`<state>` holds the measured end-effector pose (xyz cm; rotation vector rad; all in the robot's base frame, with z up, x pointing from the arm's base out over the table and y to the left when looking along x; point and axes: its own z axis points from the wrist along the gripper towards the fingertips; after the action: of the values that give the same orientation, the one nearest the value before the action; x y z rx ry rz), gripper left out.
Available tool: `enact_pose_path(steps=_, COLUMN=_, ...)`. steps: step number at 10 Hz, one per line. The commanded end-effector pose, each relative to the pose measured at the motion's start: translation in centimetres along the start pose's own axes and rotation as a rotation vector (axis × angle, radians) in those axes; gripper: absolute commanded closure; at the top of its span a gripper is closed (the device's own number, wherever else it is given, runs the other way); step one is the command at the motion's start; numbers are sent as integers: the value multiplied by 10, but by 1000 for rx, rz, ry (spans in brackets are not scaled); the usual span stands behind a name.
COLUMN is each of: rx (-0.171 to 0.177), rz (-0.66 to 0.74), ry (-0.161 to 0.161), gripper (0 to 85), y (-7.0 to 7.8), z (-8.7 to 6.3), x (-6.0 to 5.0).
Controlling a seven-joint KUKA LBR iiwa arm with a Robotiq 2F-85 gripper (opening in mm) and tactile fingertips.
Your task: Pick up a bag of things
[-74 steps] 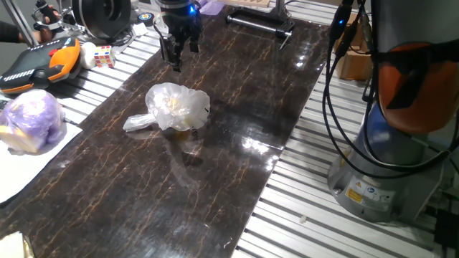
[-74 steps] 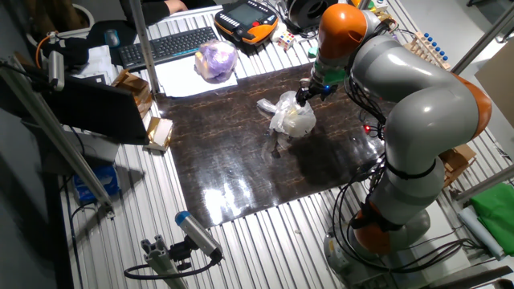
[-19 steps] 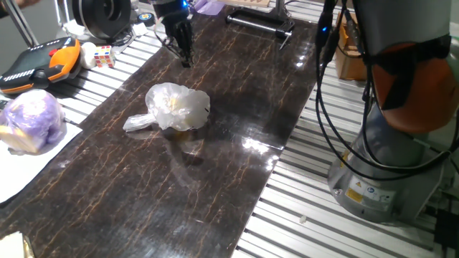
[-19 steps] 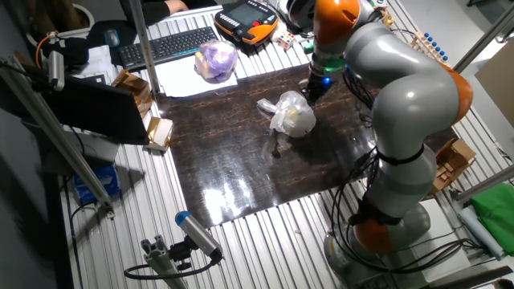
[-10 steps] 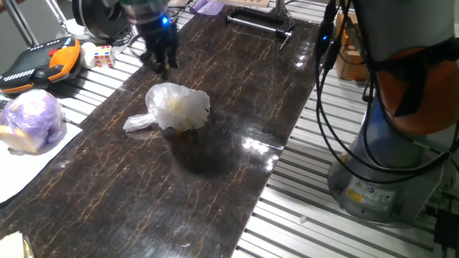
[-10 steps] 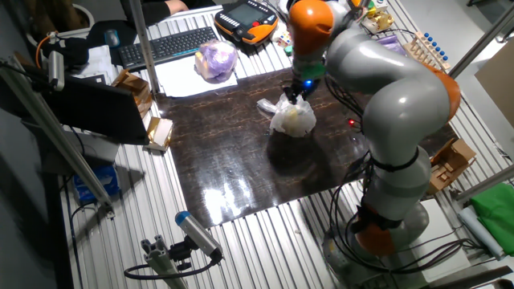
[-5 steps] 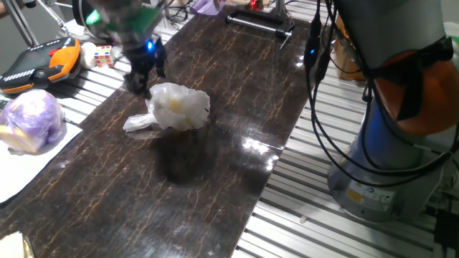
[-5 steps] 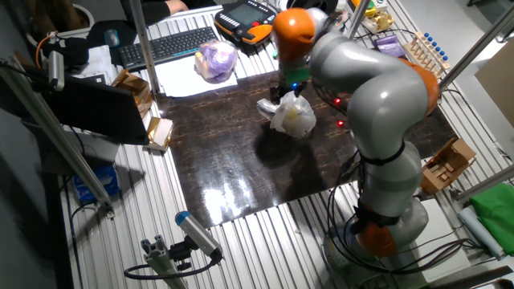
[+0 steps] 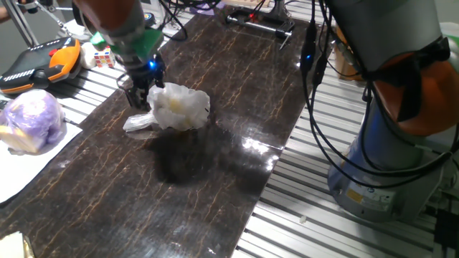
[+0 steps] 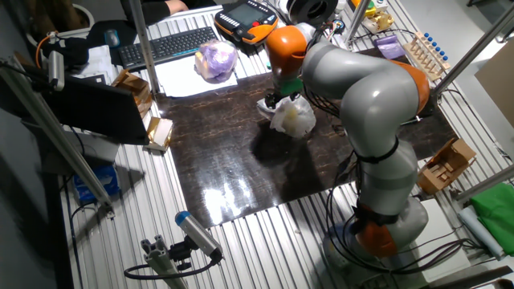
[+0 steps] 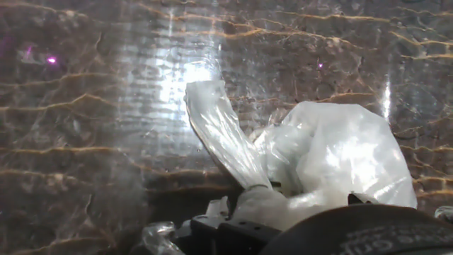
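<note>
The bag of things (image 9: 179, 107) is a crinkled translucent white plastic bag with pale yellowish contents. It lies on the dark marbled mat (image 9: 215, 186), its twisted tail (image 9: 136, 123) pointing left. My gripper (image 9: 140, 95) hangs low at the bag's left side, just above the neck where the tail begins, fingers apart and holding nothing. In the other fixed view the gripper (image 10: 274, 99) sits at the far left of the bag (image 10: 295, 119). In the hand view the bag (image 11: 340, 163) fills the right and the tail (image 11: 219, 134) runs up from the bottom centre; the fingertips are hidden.
A purple-tinted plastic bundle (image 9: 32, 118) lies on white paper (image 9: 29, 168) at the left. An orange and black pendant (image 9: 39, 61) and a colour cube (image 9: 104, 56) sit behind it. A keyboard (image 10: 169, 46) lies left of the pendant. Cables (image 9: 315, 72) and the robot base (image 9: 387, 172) stand at the right.
My gripper has swung from the far end of the mat to the left and come down towards the bag's neck. The bag has not moved.
</note>
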<state>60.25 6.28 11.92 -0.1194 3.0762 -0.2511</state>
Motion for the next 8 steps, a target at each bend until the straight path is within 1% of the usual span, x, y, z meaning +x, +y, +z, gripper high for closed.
enact_pose_path(steps=1, rx=0, rz=-3, ry=-3, gripper=23, y=-2, z=3, x=1)
enact_pose_path(steps=2, rx=2, rz=-7, ry=-5, gripper=20, y=-6, z=6, x=2)
enact_pose_path(steps=3, rx=-6, rz=-10, ry=-4, gripper=20, y=-9, z=10, x=4)
enact_pose_path(steps=4, rx=-9, rz=-11, ry=-2, gripper=20, y=-10, z=14, x=4)
enact_pose_path(steps=6, rx=-6, rz=-11, ry=-13, gripper=13, y=-9, z=22, x=4)
enact_pose_path(steps=7, rx=-1, rz=-18, ry=-23, gripper=10, y=-10, z=29, x=4)
enact_pose_path(steps=8, rx=-8, rz=-22, ry=-30, gripper=10, y=-12, z=35, x=6)
